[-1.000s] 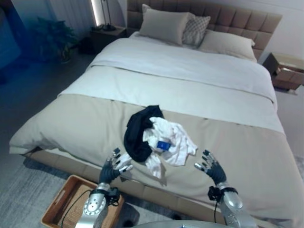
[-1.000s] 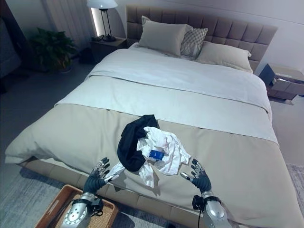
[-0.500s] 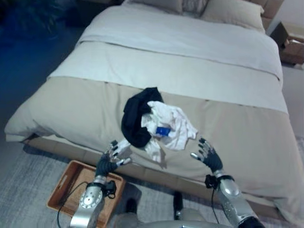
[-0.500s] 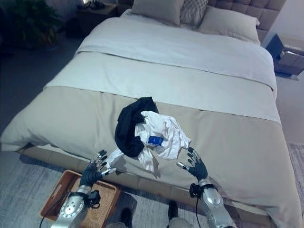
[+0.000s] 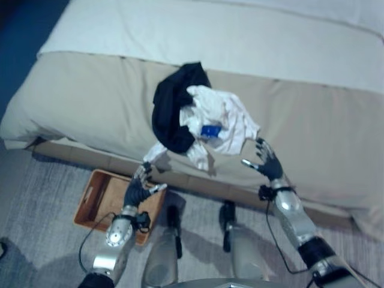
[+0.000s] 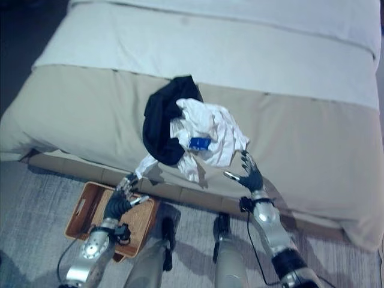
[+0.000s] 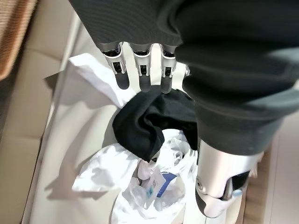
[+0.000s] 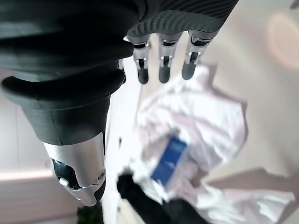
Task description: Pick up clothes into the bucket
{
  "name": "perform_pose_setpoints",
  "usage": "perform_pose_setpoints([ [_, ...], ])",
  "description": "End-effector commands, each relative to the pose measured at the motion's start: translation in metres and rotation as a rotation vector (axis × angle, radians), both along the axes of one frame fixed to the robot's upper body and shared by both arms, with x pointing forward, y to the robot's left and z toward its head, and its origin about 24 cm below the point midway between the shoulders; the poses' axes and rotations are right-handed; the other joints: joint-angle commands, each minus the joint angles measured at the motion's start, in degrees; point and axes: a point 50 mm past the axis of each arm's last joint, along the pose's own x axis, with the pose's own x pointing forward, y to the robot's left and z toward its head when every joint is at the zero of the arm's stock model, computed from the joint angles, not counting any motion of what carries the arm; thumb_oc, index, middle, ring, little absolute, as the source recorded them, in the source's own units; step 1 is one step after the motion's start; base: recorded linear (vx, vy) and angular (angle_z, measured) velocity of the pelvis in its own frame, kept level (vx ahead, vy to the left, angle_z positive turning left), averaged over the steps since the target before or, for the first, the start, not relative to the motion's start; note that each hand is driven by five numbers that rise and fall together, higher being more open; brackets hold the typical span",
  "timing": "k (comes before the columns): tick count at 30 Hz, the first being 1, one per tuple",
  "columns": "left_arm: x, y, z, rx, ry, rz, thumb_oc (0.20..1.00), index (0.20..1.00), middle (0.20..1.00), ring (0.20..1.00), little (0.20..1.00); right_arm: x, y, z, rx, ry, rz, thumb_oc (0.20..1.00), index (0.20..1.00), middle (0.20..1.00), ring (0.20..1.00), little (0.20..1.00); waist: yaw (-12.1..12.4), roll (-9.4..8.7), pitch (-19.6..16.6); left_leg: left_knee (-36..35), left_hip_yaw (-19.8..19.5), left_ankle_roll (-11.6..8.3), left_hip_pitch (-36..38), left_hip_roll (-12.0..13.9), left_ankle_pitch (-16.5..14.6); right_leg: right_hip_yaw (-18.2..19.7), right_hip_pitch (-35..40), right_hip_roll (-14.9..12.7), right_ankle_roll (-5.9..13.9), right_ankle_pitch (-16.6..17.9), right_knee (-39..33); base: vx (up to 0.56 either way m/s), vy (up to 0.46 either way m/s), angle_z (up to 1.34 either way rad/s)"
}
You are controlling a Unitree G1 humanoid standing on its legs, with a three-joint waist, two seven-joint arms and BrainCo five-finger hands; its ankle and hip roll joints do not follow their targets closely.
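Observation:
A dark garment (image 5: 173,110) and a crumpled white garment (image 5: 219,123) with a blue tag (image 5: 209,131) lie in one heap near the foot edge of the bed (image 5: 312,135). A white corner hangs over the edge. My left hand (image 5: 139,188) hovers open in front of the bed's edge, below the heap's left side. My right hand (image 5: 266,162) is open just right of the white garment, apart from it. A brown woven basket (image 5: 99,198) sits on the floor under my left hand. The left wrist view shows the dark garment (image 7: 154,122) past straight fingers (image 7: 142,70).
The bed carries a beige cover at the foot and a white duvet (image 5: 228,36) farther back. Grey carpet (image 5: 36,240) covers the floor in front of the bed, around the basket.
The camera has tilted down and the view has shifted: pillows and headboard have left the picture, the floor and basket show more. Both hands stay open near the heap.

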Motion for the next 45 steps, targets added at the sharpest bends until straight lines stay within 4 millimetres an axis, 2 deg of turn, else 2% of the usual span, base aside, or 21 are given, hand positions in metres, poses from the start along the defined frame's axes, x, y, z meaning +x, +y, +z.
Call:
perform_pose_setpoints([
  [1,-0.009,0.0,0.013,-0.031,-0.092,0.03,1.0,1.0,1.0,1.0,1.0,0.006,-0.003,0.034,-0.019,-0.173,-0.036,1.0,1.0,1.0,1.0,1.0,0.23,-1.81,-2.55,3.28,-4.25,-0.72,-5.44,2.14,0.0,-1.73,-0.85,-3.64,4.19,3.72,-0.91,0.0,-0.053,-0.04],
  [3,-0.008,-0.001,0.014,-0.046,-0.099,0.037,1.0,1.0,1.0,1.0,1.0,0.008,-0.005,0.041,-0.032,-0.199,-0.047,1.0,1.0,1.0,1.0,1.0,0.21,-1.58,-2.78,2.97,-4.44,-0.96,-6.06,2.2,0.29,-2.12,-1.54,-3.63,4.2,3.66,-0.86,0.02,-0.061,-0.01],
  [4,-0.008,-0.004,0.015,-0.056,-0.105,0.037,1.0,1.0,1.0,1.0,1.0,0.012,-0.01,0.052,-0.049,-0.238,-0.075,1.0,1.0,1.0,1.0,1.0,0.2,-1.13,-2.59,3.3,-5.16,-1.35,-7.89,2.34,0.39,-2.84,-3.01,-3.85,4.21,3.13,-0.17,0.02,-0.058,-0.02],
  [5,-0.008,-0.004,0.015,-0.056,-0.105,0.037,1.0,1.0,1.0,1.0,1.0,0.013,-0.01,0.052,-0.049,-0.238,-0.075,1.0,1.0,1.0,1.0,1.0,0.17,-1.1,-2.65,3.37,-5.21,-1.35,-8.0,2.35,0.36,-2.87,-3.08,-3.85,4.2,3.11,-0.14,0.02,-0.125,0.0],
  [6,-0.007,-0.008,0.017,-0.081,-0.112,0.031,1.0,1.0,1.0,1.0,1.0,0.017,-0.013,0.063,-0.071,-0.277,-0.1,1.0,1.0,1.0,1.0,1.0,0.15,-0.62,-2.4,4.44,-5.93,-1.68,-10.36,2.66,0.19,-3.21,-4.9,-4.0,4.1,2.68,1.0,0.01,-0.067,-0.01],
  [7,-0.006,-0.008,0.017,-0.081,-0.112,0.031,1.0,1.0,1.0,1.0,1.0,0.017,-0.013,0.063,-0.071,-0.277,-0.1,1.0,1.0,1.0,1.0,1.0,0.11,-0.59,-2.49,4.53,-5.98,-1.69,-10.52,2.66,0.17,-3.23,-5.02,-4.0,4.09,2.66,1.05,0.03,-0.121,0.06],
  [9,-0.004,-0.013,0.02,-0.085,-0.12,0.011,1.0,1.0,1.0,1.0,1.0,0.027,-0.017,0.081,-0.108,-0.329,-0.137,1.0,1.0,1.0,1.0,1.0,0.28,0.26,-2.53,4.88,-6.57,-2.29,-13.1,2.96,0.26,-3.86,-7.36,-4.24,4.17,2.18,2.24,0.03,-0.062,0.12],
  [11,-0.002,-0.015,0.021,-0.084,-0.127,0.001,1.0,1.0,1.0,1.0,1.0,0.031,-0.019,0.088,-0.125,-0.347,-0.149,1.0,1.0,1.0,1.0,1.0,0.37,0.56,-2.67,4.93,-6.64,-2.53,-14.15,3.05,0.44,-4.02,-8.43,-4.27,4.17,2.18,2.56,0.01,-0.036,0.1],
  [14,0.002,-0.02,0.026,-0.077,-0.143,-0.019,1.0,1.0,1.0,1.0,1.0,0.042,-0.025,0.111,-0.168,-0.403,-0.196,1.0,1.0,1.0,1.0,1.0,0.75,1.31,-2.87,5.11,-6.77,-2.93,-16.65,3.16,0.75,-4.55,-11.19,-4.36,4.2,2.06,3.49,0.04,-0.032,0.11],
  [15,0.004,-0.021,0.027,-0.072,-0.148,-0.024,1.0,1.0,1.0,1.0,1.0,0.049,-0.031,0.126,-0.199,-0.434,-0.237,1.0,1.0,1.0,1.0,1.0,1.02,1.69,-2.86,5.2,-6.69,-3.06,-18.02,3.15,0.92,-4.65,-12.68,-4.48,4.16,1.93,4.05,0.04,-0.001,0.13],
  [16,0.004,-0.021,0.027,-0.073,-0.148,-0.023,1.0,1.0,1.0,1.0,1.0,0.05,-0.031,0.127,-0.199,-0.435,-0.237,1.0,1.0,1.0,1.0,1.0,1.01,1.69,-2.87,5.23,-6.69,-3.06,-18.08,3.15,0.92,-4.63,-12.75,-4.48,4.15,1.92,4.1,0.05,-0.005,0.15],
  [17,0.005,-0.022,0.029,-0.058,-0.154,-0.027,1.0,1.0,1.0,1.0,1.0,0.056,-0.039,0.142,-0.239,-0.46,-0.294,1.0,1.0,1.0,1.0,1.0,1.34,1.97,-2.77,5.64,-6.72,-3.12,-19.6,3.08,0.83,-4.63,-14.55,-4.6,4.17,1.87,5.09,0.03,-0.011,0.11],
  [19,0.006,-0.023,0.03,-0.058,-0.158,-0.028,1.0,1.0,1.0,1.0,1.0,0.062,-0.044,0.156,-0.269,-0.485,-0.336,1.0,1.0,1.0,1.0,1.0,1.65,2.2,-2.71,6.41,-6.82,-3.16,-21.08,3.07,0.67,-4.76,-15.78,-4.81,4.14,1.68,5.84,0.03,-0.004,0.07],
  [20,0.006,-0.023,0.03,-0.059,-0.159,-0.027,1.0,1.0,1.0,1.0,1.0,0.062,-0.044,0.156,-0.269,-0.486,-0.335,1.0,1.0,1.0,1.0,1.0,1.62,2.21,-2.72,6.46,-6.82,-3.16,-21.15,3.08,0.65,-4.75,-15.85,-4.81,4.14,1.66,5.88,0.02,0.002,0.05],
  [22,0.006,-0.025,0.031,-0.055,-0.162,-0.029,1.0,1.0,1.0,1.0,1.0,0.068,-0.05,0.175,-0.35,-0.517,-0.403,1.0,1.0,1.0,1.0,1.0,2.02,2.46,-2.53,7.19,-6.72,-3.06,-22.52,3.06,0.44,-4.9,-17.22,-4.94,4.11,1.52,6.82,0.02,0.005,0.05],
  [23,0.008,-0.026,0.031,-0.051,-0.164,-0.027,1.0,1.0,1.0,1.0,1.0,0.073,-0.055,0.189,-0.478,-0.533,-0.459,1.0,1.0,1.0,1.0,1.0,2.38,2.57,-2.43,7.99,-6.84,-2.99,-23.91,3.02,0.23,-4.92,-18.49,-5.15,4.14,1.37,7.67,0.03,0.008,0.04],
  [24,0.008,-0.026,0.031,-0.052,-0.165,-0.026,1.0,1.0,1.0,1.0,1.0,0.073,-0.055,0.19,-0.479,-0.535,-0.459,1.0,1.0,1.0,1.0,1.0,2.32,2.61,-2.42,8.06,-6.85,-2.99,-24.0,3.02,0.21,-4.91,-18.59,-5.15,4.14,1.35,7.73,0.03,-0.006,0.03],
  [26,0.01,-0.03,0.033,-0.048,-0.175,-0.033,1.0,1.0,1.0,1.0,1.0,0.078,-0.057,0.204,-0.587,-0.547,-0.5,1.0,1.0,1.0,1.0,1.0,2.56,2.66,-2.23,8.92,-7.19,-2.91,-25.35,3.0,0.06,-5.25,-19.63,-5.38,4.12,1.08,8.89,0.02,-0.013,0.05],
  [32,0.012,-0.034,0.036,-0.041,-0.187,-0.05,1.0,1.0,1.0,1.0,1.0,0.087,-0.06,0.217,-0.764,-0.508,-0.533,1.0,1.0,1.0,1.0,1.0,3.4,2.52,-2.41,10.57,-8.0,-2.62,-26.87,2.67,-0.62,-5.91,-20.53,-6.01,4.17,0.36,10.73,0.03,-0.008,0.08],
  [42,0.014,-0.033,0.043,-0.037,-0.213,-0.054,1.0,1.0,1.0,1.0,1.0,0.097,-0.068,0.228,-0.922,-0.423,-0.588,1.0,1.0,1.0,1.0,1.0,5.19,2.55,-2.9,11.04,-8.94,-2.75,-27.79,1.72,-0.42,-7.31,-20.52,-6.82,4.43,-0.02,11.98,0.01,-0.002,0.06],
  [45,0.015,-0.033,0.05,-0.044,-0.237,-0.069,1.0,1.0,1.0,1.0,1.0,0.097,-0.078,0.232,-0.973,-0.358,-0.604,1.0,1.0,1.0,1.0,1.0,6.52,2.66,-2.92,11.37,-9.56,-2.88,-28.15,1.27,-0.33,-8.15,-20.23,-7.58,4.61,-0.48,12.92,0.0,-0.002,0.06],
])
